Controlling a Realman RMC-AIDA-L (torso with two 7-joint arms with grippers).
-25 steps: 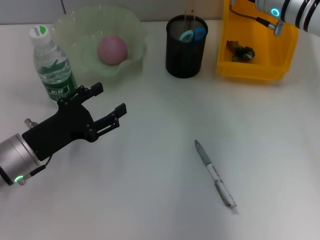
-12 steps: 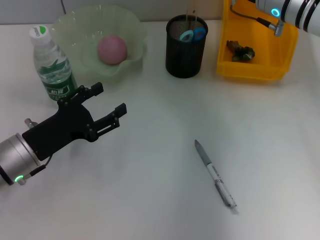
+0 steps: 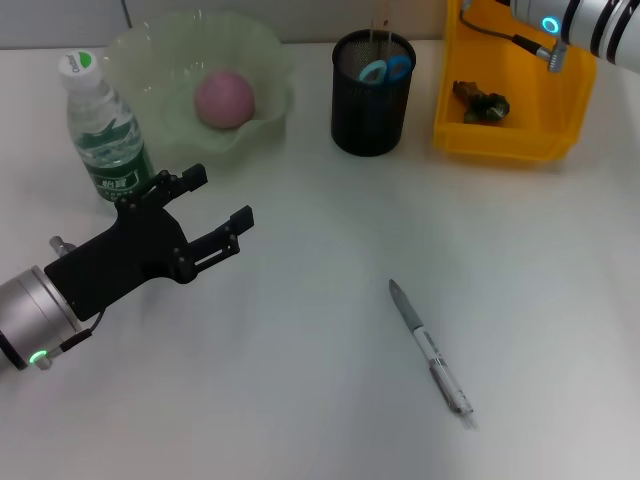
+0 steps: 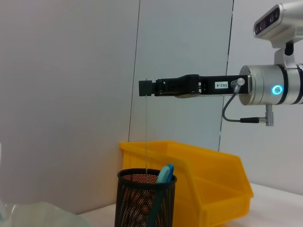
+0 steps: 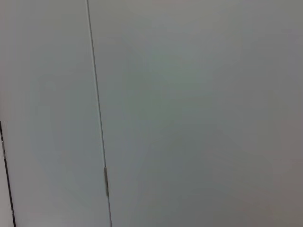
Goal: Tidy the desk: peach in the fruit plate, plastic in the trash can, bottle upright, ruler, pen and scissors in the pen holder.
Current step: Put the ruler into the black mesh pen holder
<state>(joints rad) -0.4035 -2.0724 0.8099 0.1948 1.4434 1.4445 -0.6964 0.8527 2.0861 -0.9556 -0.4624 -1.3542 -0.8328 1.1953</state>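
The pink peach (image 3: 224,98) lies in the pale green fruit plate (image 3: 262,55). The bottle (image 3: 103,128) stands upright beside the plate. Crumpled plastic (image 3: 481,102) rests in the yellow trash can (image 3: 575,100). Blue scissors (image 3: 386,69) stick out of the black mesh pen holder (image 3: 372,115). A grey pen (image 3: 430,348) lies on the desk. In the left wrist view my right gripper (image 4: 144,88) hangs above the pen holder (image 4: 146,198), shut on a thin clear ruler (image 4: 147,132) whose lower end reaches into it. My left gripper (image 3: 220,197) stands open just right of the bottle, holding nothing.
The right arm (image 3: 590,25) reaches in over the trash can from the far right. A grey wall (image 5: 189,113) fills the right wrist view. White desk surface (image 3: 320,250) lies between my left gripper and the pen.
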